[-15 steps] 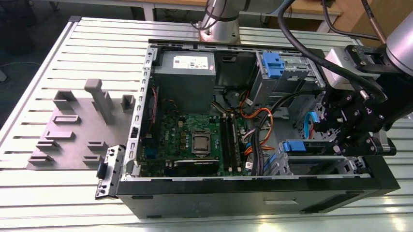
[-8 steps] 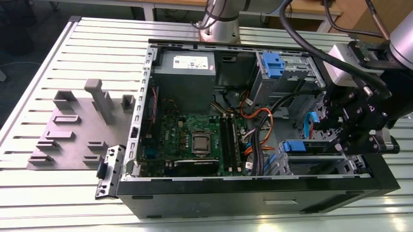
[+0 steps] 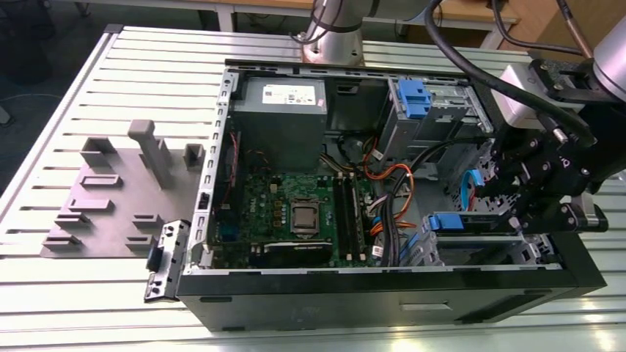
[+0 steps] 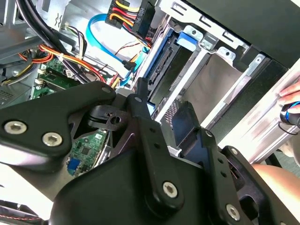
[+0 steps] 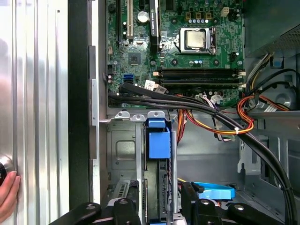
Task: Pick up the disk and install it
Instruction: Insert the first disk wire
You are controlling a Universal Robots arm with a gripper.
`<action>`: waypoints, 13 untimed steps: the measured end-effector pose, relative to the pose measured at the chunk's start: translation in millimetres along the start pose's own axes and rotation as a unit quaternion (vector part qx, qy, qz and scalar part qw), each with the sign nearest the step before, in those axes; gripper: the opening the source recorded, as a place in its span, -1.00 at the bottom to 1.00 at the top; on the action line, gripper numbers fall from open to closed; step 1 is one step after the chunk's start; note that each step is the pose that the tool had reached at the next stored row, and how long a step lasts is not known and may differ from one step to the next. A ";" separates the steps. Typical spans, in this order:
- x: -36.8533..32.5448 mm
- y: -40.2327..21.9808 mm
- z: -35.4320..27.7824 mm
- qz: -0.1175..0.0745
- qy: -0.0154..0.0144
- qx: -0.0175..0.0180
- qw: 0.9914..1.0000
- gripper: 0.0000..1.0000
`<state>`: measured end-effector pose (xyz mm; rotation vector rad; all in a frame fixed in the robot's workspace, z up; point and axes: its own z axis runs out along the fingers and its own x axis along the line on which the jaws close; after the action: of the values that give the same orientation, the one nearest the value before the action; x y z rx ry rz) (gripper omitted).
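Pincer (image 5: 161,206) fingers sit either side of the disk (image 5: 158,187) in the first wrist view, one black finger on each flank of its blue frame, down inside the drive cage (image 5: 123,154) at the front corner of the open computer case (image 3: 391,293). They stand part open, with a gap on each side of the disk. The disk stands on edge in its slot, its blue pull tab (image 5: 158,140) sticking out toward the motherboard (image 5: 187,47).

Trouble here would come from the tight quarters. If the disk sits slightly tilted in the slot, pushing could jam its frame against the cage rails instead of seating it. The thick black cables (image 5: 197,105) and the orange and red wire bundle (image 5: 234,126) pass just beside the cage mouth; they could snag on a finger or get pinched behind the disk. The blue data cable (image 4: 101,23), seen in the second wrist view, curls near the drive's connector end and could be crushed likewise.

Farther off, a person's hand (image 5: 7,197) rests on the bench (image 3: 98,293) near the case wall, close enough to the arm to be at risk if it swings. Beyond, the grey fixture block (image 3: 117,191) lies well apart from the work.
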<state>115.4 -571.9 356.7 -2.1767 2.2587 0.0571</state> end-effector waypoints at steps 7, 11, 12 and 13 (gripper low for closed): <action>-7.1 0.2 0.5 0.000 -0.001 0.000 1.000 -0.04; -13.5 0.5 1.0 0.000 -0.001 0.000 1.000 -0.04; -14.6 0.5 1.3 0.000 -0.001 0.000 1.000 -0.04; -15.6 0.5 1.8 0.000 -0.001 0.000 1.000 -0.04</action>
<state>115.4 -556.3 355.3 -2.1753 2.2572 0.0602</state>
